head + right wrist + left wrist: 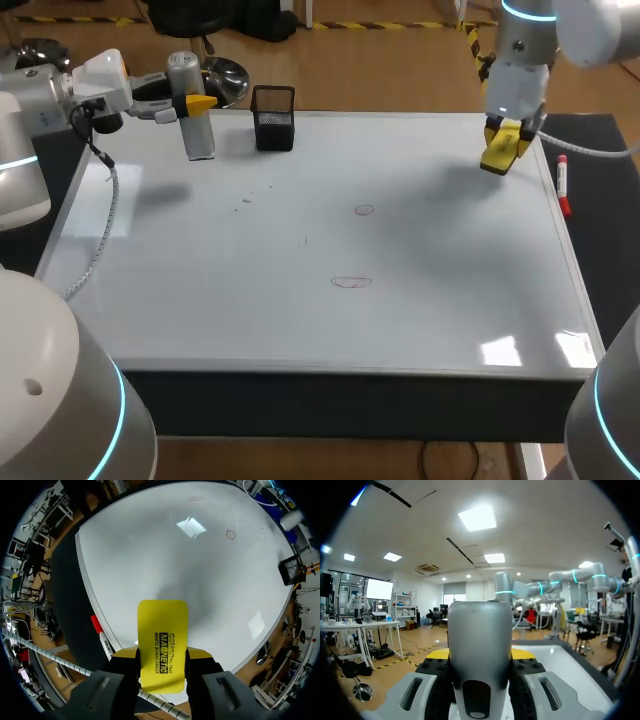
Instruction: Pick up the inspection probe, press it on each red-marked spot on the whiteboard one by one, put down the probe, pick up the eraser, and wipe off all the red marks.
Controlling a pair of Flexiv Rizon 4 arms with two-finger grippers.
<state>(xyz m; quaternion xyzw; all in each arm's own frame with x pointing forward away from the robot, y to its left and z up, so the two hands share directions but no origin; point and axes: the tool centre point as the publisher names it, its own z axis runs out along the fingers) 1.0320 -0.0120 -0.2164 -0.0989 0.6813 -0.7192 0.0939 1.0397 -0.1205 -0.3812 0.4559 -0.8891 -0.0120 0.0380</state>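
Yellow eraser (162, 630) gripped by our right end effector (162, 656) above whiteboard (450, 280); left end effector (480, 655) clamps probe (480, 625), not yet set down; wipe step at hand, we judge; next: eraser flat onto nearest red mark (364, 209).

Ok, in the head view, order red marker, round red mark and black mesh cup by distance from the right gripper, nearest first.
1. red marker, at the right edge.
2. round red mark, near the middle.
3. black mesh cup, back left.
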